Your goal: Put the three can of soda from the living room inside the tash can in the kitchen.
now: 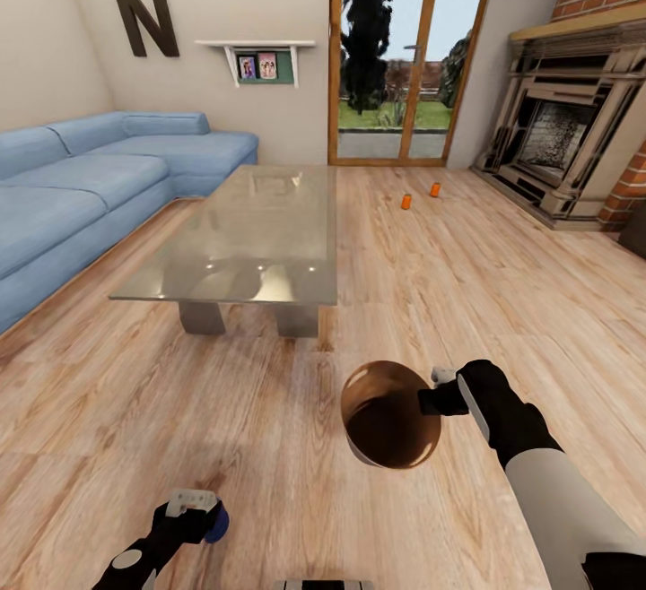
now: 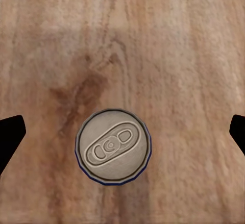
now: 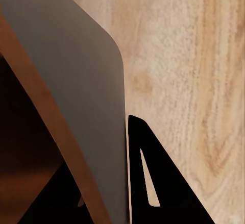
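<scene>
Two orange soda cans [image 1: 406, 202] [image 1: 435, 189] stand upright on the plank floor far ahead, between the glass doors and the fireplace. A third can [image 2: 113, 146], with a grey metal top and a dark blue side, stands on the floor directly under my left gripper [image 1: 199, 515]. That gripper is open, its fingers wide on either side of the can and not touching it. My right gripper [image 1: 432, 398] is shut on the rim of the copper-brown trash can [image 1: 388, 420], holding it above the floor with its mouth tilted towards me. The trash can's wall [image 3: 76, 81] lies against a right finger [image 3: 153, 178].
A glass-topped low table [image 1: 260, 222] stands ahead at centre-left, with the blue sofa [image 1: 81, 186] behind it along the left wall. The fireplace [image 1: 565, 142] is at the right and the glass doors [image 1: 408, 52] are at the back. Open plank floor stretches ahead to the orange cans.
</scene>
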